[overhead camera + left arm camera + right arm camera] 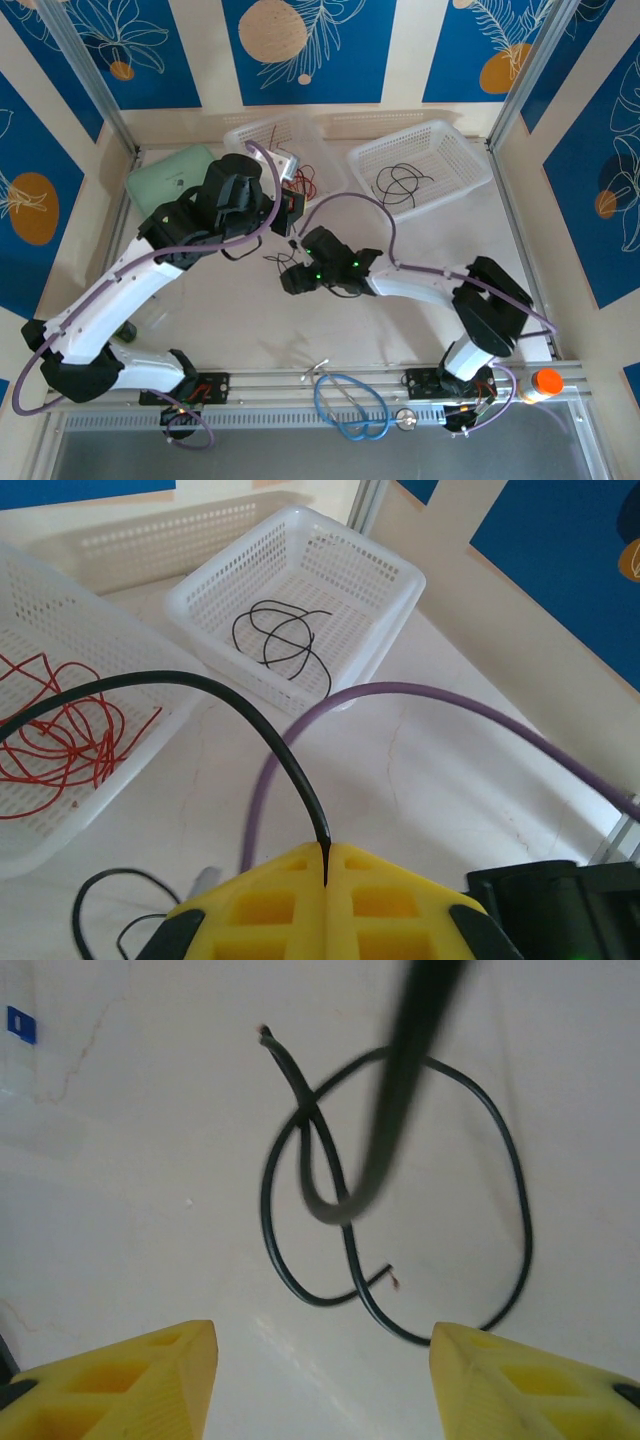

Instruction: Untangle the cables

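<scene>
My left gripper [327, 872] is shut on a black cable [250, 702], which arches up and away to the left from the pinched yellow fingertips. My right gripper [325, 1380] hangs open above a black cable loop [268, 1222] lying on the table, with nothing between its fingers. A blurred dark strand [400, 1090] hangs close in front of that camera. From above, both grippers meet mid-table, left [291, 212] and right [296, 277], with thin black cables [283, 260] between them. Red cables [60, 730] lie in the left basket [262, 134]. Black cables [290, 640] lie in the right basket [455, 160].
A green pad [170, 175] lies at the back left behind the left arm. A thick blue cable loop [350, 405] rests on the front rail, and an orange-capped bottle [540, 385] stands at the front right. A purple arm cable [400, 695] crosses the table.
</scene>
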